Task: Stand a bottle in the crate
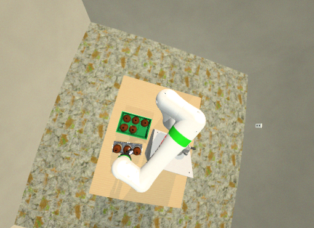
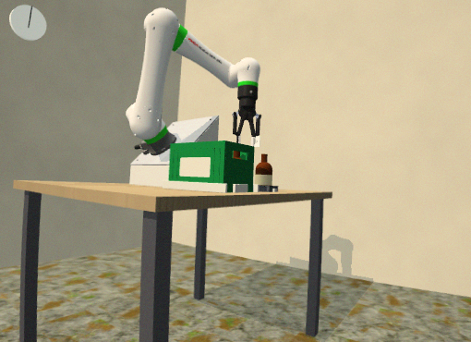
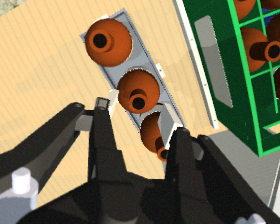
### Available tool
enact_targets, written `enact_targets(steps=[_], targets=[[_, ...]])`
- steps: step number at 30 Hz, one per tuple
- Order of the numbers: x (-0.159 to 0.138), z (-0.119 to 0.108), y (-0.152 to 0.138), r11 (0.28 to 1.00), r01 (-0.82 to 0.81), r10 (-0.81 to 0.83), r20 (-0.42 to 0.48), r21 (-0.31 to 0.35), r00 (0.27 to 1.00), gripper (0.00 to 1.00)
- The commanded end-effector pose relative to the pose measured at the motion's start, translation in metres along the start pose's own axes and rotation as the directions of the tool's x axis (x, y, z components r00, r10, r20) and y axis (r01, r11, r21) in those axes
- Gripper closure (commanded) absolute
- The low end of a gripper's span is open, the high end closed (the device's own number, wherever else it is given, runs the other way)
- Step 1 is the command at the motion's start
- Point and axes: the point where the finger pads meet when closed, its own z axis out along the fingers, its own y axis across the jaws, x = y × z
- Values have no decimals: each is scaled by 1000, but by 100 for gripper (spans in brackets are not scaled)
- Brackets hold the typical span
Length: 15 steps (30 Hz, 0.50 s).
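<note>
The green crate (image 1: 134,125) holds several brown bottles, and its near right cell (image 1: 141,131) is empty. The grey tray (image 1: 127,148) next to it carries three brown bottles (image 3: 108,42) (image 3: 138,90) (image 3: 155,132), all upright. My gripper (image 3: 138,106) hangs above the tray, over the middle and nearest bottles, with its fingers partly open and nothing between them. In the side view the gripper (image 2: 246,137) is higher than the crate's top edge (image 2: 211,166) and well clear of the tray bottle (image 2: 263,173).
The crate's side wall with a pale label panel stands close to the right of the tray. The arm's white base block (image 1: 172,155) sits behind the crate. The table edge (image 2: 240,198) is close to the tray.
</note>
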Motion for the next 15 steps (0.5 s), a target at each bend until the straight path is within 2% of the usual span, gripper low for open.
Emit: enact_targets(steps=[1, 15], targets=[[0, 3, 0, 1000, 0, 0, 0, 0, 1000, 62], [0, 18, 0, 1000, 0, 0, 0, 0, 1000, 62]])
